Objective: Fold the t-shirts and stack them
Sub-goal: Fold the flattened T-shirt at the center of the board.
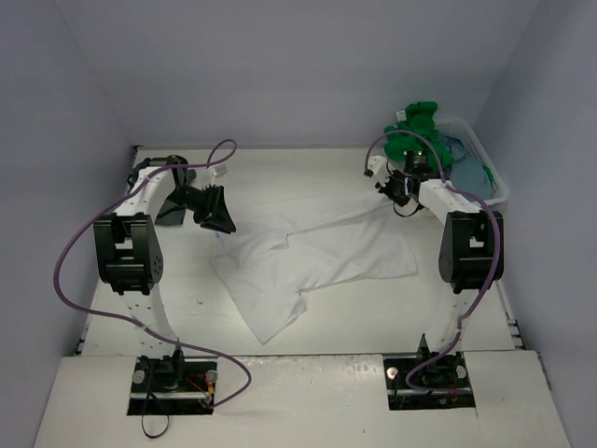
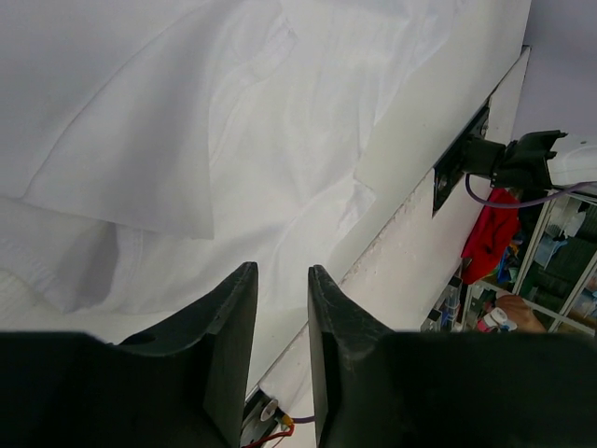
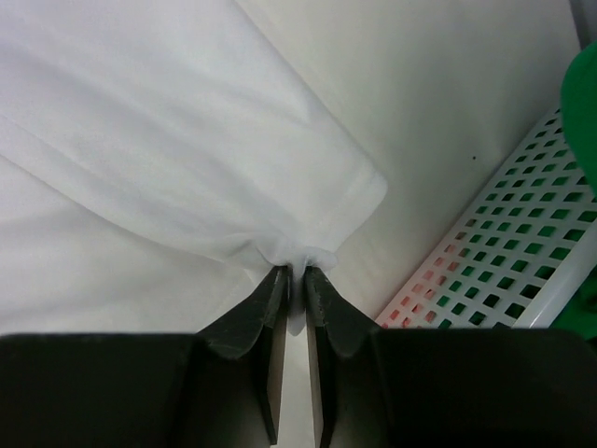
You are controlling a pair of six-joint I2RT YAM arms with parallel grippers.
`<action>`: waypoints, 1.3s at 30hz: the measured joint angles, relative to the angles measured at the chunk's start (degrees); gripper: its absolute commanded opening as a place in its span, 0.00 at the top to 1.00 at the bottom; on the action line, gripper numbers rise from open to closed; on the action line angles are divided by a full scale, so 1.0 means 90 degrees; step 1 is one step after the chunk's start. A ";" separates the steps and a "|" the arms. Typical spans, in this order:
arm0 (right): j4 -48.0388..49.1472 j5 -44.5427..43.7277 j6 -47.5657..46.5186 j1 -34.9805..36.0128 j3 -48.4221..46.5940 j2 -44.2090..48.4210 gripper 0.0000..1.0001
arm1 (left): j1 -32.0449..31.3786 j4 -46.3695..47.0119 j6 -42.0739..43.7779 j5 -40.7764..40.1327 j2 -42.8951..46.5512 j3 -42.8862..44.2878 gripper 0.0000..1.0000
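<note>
Blue-grey t-shirt (image 1: 471,171) low in the basket (image 1: 499,187), partly behind the green t-shirt (image 1: 415,126), its shape unclear

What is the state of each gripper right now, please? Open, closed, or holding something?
Left gripper: open, holding nothing.
Right gripper: closed on an edge of the white t-shirt.

Four t-shirts visible: one white t-shirt (image 1: 317,261) mid-frame on the one table (image 1: 373,317), one green t-shirt (image 1: 415,126) and one blue-grey t-shirt (image 1: 469,173) upper right, one dark grey t-shirt upper left. One basket (image 1: 494,177). Two hands: left hand (image 1: 220,220), right hand (image 1: 399,194).
</note>
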State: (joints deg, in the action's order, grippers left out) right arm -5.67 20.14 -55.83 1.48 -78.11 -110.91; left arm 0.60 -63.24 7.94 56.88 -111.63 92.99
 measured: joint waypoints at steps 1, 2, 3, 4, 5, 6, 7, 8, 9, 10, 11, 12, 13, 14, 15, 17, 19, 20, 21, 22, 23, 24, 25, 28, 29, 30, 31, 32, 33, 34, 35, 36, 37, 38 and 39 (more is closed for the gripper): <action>-0.0051 -0.0039 -0.0002 -0.0002 -0.0007 0.0000 0.87 | 0.0000 0.0000 0.0005 -0.0012 0.0000 0.0000 0.77; -0.0114 -0.0073 -0.0015 -0.0005 -0.0019 0.0000 0.86 | 0.0000 0.0000 0.0017 -0.0024 0.0000 0.0000 0.78; -0.0175 -0.0117 -0.0022 -0.0007 -0.0024 0.0000 0.85 | 0.0000 0.0000 0.0022 -0.0049 0.0000 0.0000 0.79; -0.0243 -0.0151 -0.0024 -0.0017 -0.0024 0.0000 0.82 | 0.0000 0.0000 0.0027 -0.0085 -0.0007 0.0000 0.80; -0.0299 -0.0172 -0.0029 -0.0032 -0.0024 0.0000 0.80 | 0.0000 0.0000 0.0027 -0.0109 -0.0015 0.0000 0.80; -0.0367 -0.0223 -0.0032 -0.0046 -0.0027 0.0000 0.78 | 0.0000 0.0000 0.0027 -0.0146 -0.0032 0.0002 0.80; -0.0459 -0.0267 -0.0032 -0.0066 -0.0039 0.0000 0.76 | 0.0000 -0.0005 0.0027 -0.0170 -0.0058 0.0012 0.80; -0.0561 -0.0313 -0.0029 -0.0080 -0.0051 0.0000 0.74 | 0.0000 -0.0005 0.0024 -0.0187 -0.0092 0.0027 0.80; -0.0644 -0.0345 -0.0039 -0.0085 -0.0066 0.0000 0.71 | 0.0000 -0.0005 0.0024 -0.0199 -0.0136 0.0051 0.80; -0.0714 -0.0379 -0.0039 -0.0090 -0.0075 0.0000 0.67 | 0.0000 -0.0002 0.0024 -0.0216 -0.0175 0.0073 0.81; -0.0770 -0.0398 -0.0044 -0.0090 -0.0075 0.0000 0.67 | 0.0000 -0.0007 0.0022 -0.0236 -0.0214 0.0100 0.81; -0.0828 -0.0435 -0.0046 -0.0095 -0.0075 0.0000 0.65 | -0.0029 0.0000 0.0022 -0.0265 -0.0238 0.0119 0.81; -0.0889 -0.0464 -0.0046 -0.0146 -0.0075 0.0000 0.64 | -0.0046 0.0000 0.0019 -0.0299 -0.0257 0.0138 0.81; -0.0959 -0.0474 -0.0044 -0.0163 -0.0075 0.0000 0.64 | -0.0073 0.0000 0.0017 -0.0328 -0.0267 0.0155 0.81; -0.1005 -0.0466 -0.0044 -0.0189 -0.0075 0.0000 0.64 | -0.0114 0.0000 0.0019 -0.0340 -0.0282 0.0180 0.82; -0.1078 -0.0449 -0.0036 -0.0206 -0.0075 0.0000 0.62 | -0.0243 0.0010 0.0017 -0.0376 -0.0347 0.0279 0.83; -0.1120 -0.0430 0.0005 -0.0206 -0.0080 0.0000 0.62 | -0.0333 -0.0019 0.0012 -0.0449 -0.0435 0.0381 0.83; -0.1144 -0.0420 0.0032 -0.0209 -0.0092 0.0000 0.62 | -0.0372 -0.0015 0.0005 -0.0478 -0.0503 0.0461 0.83; -0.1178 -0.0410 0.0063 -0.0209 -0.0119 0.0000 0.61 | -0.0403 -0.0002 -0.0005 -0.0498 -0.0571 0.0529 0.83; -0.1224 -0.0403 0.0114 -0.0209 -0.0160 0.0000 0.60 | -0.0425 0.0005 -0.0012 -0.0512 -0.0636 0.0580 0.84; -0.1282 -0.0391 0.0172 -0.0214 -0.0233 0.0000 0.60 | -0.0440 0.0017 -0.0036 -0.0537 -0.0707 0.0631 0.84; -0.1326 -0.0379 0.0221 -0.0221 -0.0321 0.0000 0.60 | -0.0447 0.0032 -0.0066 -0.0563 -0.0765 0.0665 0.84; -0.1360 -0.0355 0.0277 -0.0238 -0.0425 0.0000 0.59 | -0.0464 0.0029 -0.0085 -0.0600 -0.0828 0.0707 0.84; -0.1406 -0.0284 0.0464 -0.0267 -0.0784 0.0000 0.59 | -0.0510 0.0049 -0.0131 -0.0695 -0.1042 0.0901 0.85; -0.1426 -0.0233 0.0554 -0.0284 -0.0942 0.0000 0.59 | -0.0537 0.0061 -0.0148 -0.0736 -0.1122 0.0986 0.85; -0.1426 -0.0194 0.0619 -0.0282 -0.1073 0.0000 0.62 | -0.0566 0.0063 -0.0158 -0.0765 -0.1171 0.1039 0.85; -0.1430 -0.0158 0.0702 -0.0279 -0.1217 0.0000 0.67 | -0.0600 0.0080 -0.0172 -0.0799 -0.1219 0.1081 0.86; -0.1423 -0.0117 0.0765 -0.0279 -0.1348 -0.0010 0.83 | -0.0641 0.0085 -0.0194 -0.0831 -0.1256 0.1117 0.87; -0.1413 -0.0068 0.0826 -0.0279 -0.1455 -0.0024 0.92 | -0.0670 0.0109 -0.0211 -0.0855 -0.1270 0.1127 0.88; -0.1413 -0.0005 0.0913 -0.0277 -0.1547 -0.0051 0.97 | -0.0702 0.0121 -0.0226 -0.0877 -0.1287 0.1132 0.89; -0.1401 0.0061 0.1025 -0.0272 -0.1620 -0.0102 1.00 | -0.0733 0.0134 -0.0243 -0.0901 -0.1302 0.1134 0.93; -0.1392 0.0131 0.1110 -0.0248 -0.1673 -0.0170 1.00 | -0.0760 0.0134 -0.0260 -0.0928 -0.1326 0.1146 0.96; -0.1370 0.0185 0.1185 -0.0223 -0.1688 -0.0253 1.00 | -0.0782 0.0143 -0.0270 -0.0945 -0.1355 0.1161 0.98; -0.1372 0.0250 0.1236 -0.0187 -0.1688 -0.0355 1.00 | -0.0814 0.0163 -0.0277 -0.0962 -0.1392 0.1168 1.00; -0.1375 0.0318 0.1290 -0.0136 -0.1685 -0.0476 1.00 | -0.0828 0.0177 -0.0277 -0.0998 -0.1430 0.1171 1.00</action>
State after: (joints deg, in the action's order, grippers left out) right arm -18.04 23.00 -44.23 0.25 -93.27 -115.20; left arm -6.85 -61.65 5.45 47.90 -124.51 103.53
